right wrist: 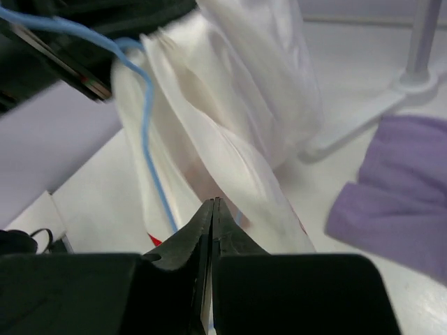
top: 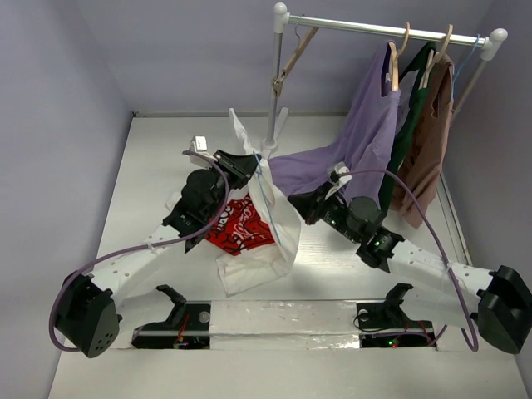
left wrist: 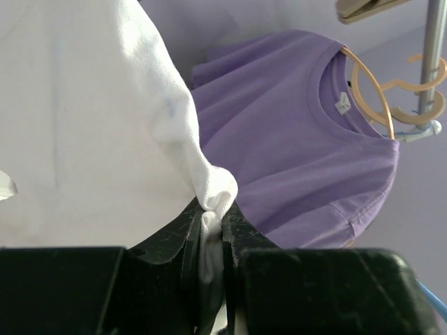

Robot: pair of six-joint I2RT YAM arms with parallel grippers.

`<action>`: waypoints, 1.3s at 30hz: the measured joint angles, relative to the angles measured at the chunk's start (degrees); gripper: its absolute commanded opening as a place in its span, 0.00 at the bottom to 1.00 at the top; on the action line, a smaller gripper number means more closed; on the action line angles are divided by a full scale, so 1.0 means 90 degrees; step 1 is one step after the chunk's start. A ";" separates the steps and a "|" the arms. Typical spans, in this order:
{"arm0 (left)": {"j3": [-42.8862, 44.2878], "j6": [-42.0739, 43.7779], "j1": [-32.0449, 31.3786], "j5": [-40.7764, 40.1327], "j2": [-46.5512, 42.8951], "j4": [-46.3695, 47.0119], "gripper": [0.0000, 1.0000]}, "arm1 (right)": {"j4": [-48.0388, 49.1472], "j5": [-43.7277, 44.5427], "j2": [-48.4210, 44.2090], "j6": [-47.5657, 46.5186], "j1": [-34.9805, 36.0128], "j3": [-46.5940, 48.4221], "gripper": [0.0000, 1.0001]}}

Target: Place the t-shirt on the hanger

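The tabletop (top: 150, 191) carries a garment rack (top: 382, 29) at its far side. From the rack a purple shirt (top: 366, 133) hangs down low, close to the work.

The t-shirt (top: 281, 224) is half raised. Its top is drawn up toward the rack's foot, while its hem and red graphic (top: 241, 229) lie on the tabletop between the 2 arms.

The left claw (left wrist: 209, 216) is clamped on a bunched fold of the white fabric and carries the lifted part. The right claw (right wrist: 211, 204) has its jaws pressed together at the cloth's edge. I cannot tell whether cloth, wire or nothing sits between them.

The hanger (right wrist: 145, 112), a thin blue wire, runs down along the shirt's folds to just beside the right claw.

The step looks like feeding the hanger into the shirt. To do it well:
- The left claw should hold its pinch high and steady, so the opening hangs slack.
- The right claw should guide 1 wire shoulder inside along the seam.
- Both should stay clear of the purple shirt, since a thin wire can snag folds.
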 measured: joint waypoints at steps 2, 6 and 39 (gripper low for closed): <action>0.0000 -0.0041 0.0061 0.0143 -0.0085 -0.0010 0.00 | -0.0002 -0.0019 0.0005 0.0204 0.0000 -0.0233 0.03; 0.0000 -0.0153 0.0165 0.0403 -0.0260 0.0046 0.00 | -0.0078 -0.0296 0.0112 0.0580 0.0000 -0.0593 0.32; 0.0151 -0.0209 0.0274 0.0551 -0.0517 0.0481 0.00 | -0.0049 -0.0551 0.0784 0.1411 0.1025 -0.0952 0.00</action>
